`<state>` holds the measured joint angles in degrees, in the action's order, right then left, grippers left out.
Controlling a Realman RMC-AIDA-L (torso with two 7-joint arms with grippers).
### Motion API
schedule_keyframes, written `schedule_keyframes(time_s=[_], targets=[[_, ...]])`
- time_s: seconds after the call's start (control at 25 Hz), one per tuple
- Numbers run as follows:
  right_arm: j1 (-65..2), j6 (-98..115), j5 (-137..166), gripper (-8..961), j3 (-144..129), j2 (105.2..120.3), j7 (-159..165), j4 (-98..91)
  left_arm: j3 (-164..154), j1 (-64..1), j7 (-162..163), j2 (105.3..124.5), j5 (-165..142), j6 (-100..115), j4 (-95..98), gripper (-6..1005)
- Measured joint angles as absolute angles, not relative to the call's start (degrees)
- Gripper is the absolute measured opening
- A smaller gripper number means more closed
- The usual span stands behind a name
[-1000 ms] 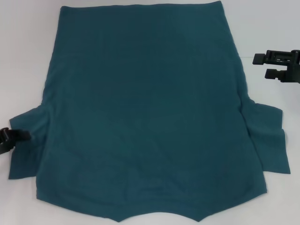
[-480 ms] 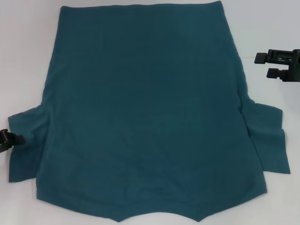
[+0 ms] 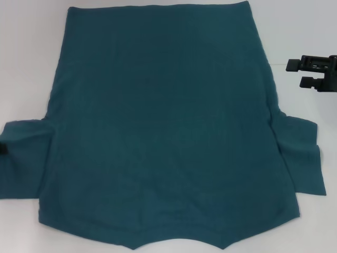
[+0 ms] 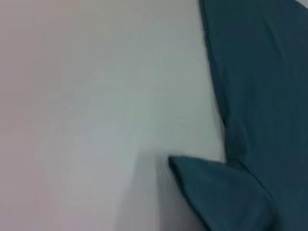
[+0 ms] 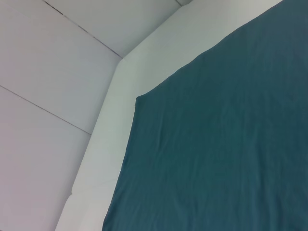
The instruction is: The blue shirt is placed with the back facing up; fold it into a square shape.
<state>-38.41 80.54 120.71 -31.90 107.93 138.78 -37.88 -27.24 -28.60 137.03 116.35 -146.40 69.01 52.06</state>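
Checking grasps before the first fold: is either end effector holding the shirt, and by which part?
The right end effector hangs open beside the blue shirt, holding nothing. The left end effector sits at the left sleeve's edge; a hold cannot be told.

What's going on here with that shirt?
A two-armed robot is set to fold a blue shirt that lies spread flat, plain side up, on a white table. No fold is made yet; both sleeves lie out to the sides. The left gripper is barely in view at the edge of the head view, right by the left sleeve. The right gripper hangs open beside the shirt's right edge, not touching it.
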Motion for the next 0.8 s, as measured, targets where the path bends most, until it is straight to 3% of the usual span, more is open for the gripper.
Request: schedule_keyframes(time_s=[0.8], targets=[[-38.43,79.95,120.94,865,-32.16,107.75,138.83,-37.88,-30.71,-35.94,140.80,113.64,-161.70,69.80,55.64,2]])
